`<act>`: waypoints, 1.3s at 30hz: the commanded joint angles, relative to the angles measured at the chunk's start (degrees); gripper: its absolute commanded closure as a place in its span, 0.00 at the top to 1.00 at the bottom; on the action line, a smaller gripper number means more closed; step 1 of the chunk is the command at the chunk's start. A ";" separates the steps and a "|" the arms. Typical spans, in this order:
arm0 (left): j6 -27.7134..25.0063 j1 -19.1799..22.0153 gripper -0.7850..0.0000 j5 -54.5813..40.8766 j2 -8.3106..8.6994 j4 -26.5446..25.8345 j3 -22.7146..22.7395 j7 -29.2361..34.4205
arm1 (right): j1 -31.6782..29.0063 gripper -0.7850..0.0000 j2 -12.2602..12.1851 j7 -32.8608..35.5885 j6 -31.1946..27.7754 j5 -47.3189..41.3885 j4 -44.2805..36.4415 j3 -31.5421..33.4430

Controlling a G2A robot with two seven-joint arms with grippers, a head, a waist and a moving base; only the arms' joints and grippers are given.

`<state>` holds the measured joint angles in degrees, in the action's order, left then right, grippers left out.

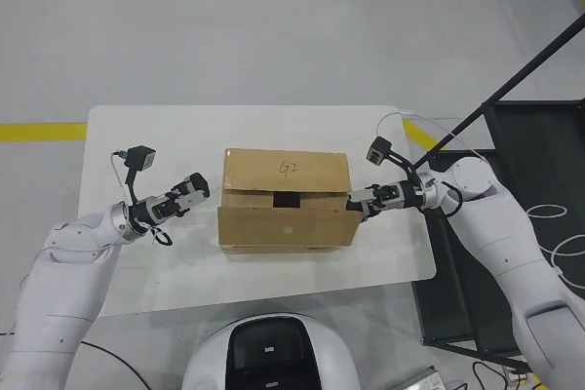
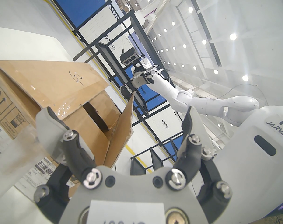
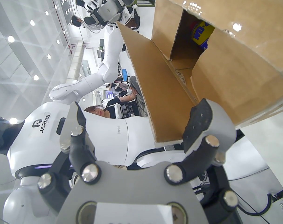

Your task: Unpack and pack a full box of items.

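Box [image 1: 288, 200] is set on table [image 1: 136, 136]; right gripper [image 1: 353, 206] is spread wide astride a flap [image 3: 155, 89], left gripper [image 1: 199, 186] spread wide nearby.

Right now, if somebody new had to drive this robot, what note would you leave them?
Left gripper: open, holding nothing, beside one end of the box, not touching it.
Right gripper: open at the other end, fingers either side of the raised flap.
Inside the box: a blue-and-yellow can shows through the gap.
Done: one flap stands partly up.
Left: open fully, unpack, repack.
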<state>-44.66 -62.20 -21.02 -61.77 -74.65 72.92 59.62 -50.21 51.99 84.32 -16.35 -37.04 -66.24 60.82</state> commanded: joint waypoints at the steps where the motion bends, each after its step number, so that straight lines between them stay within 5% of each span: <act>1: 0.00 0.00 1.00 -0.02 0.00 0.00 0.00 0.00 | -0.42 1.00 -0.01 -1.12 -0.54 -0.76 -0.57 0.61; 15: 0.00 0.00 1.00 -0.02 0.00 0.00 0.00 0.00 | -0.33 1.00 0.80 3.68 1.02 -3.55 -2.26 -3.33; 39: 0.00 0.00 1.00 -0.02 0.00 0.00 0.00 0.00 | -11.16 1.00 -4.30 -1.00 -3.44 4.91 -18.39 -7.23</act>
<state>-44.66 -62.20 -21.02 -61.77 -74.65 72.92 59.62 -60.82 47.76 83.67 -19.31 -32.31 -83.94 53.34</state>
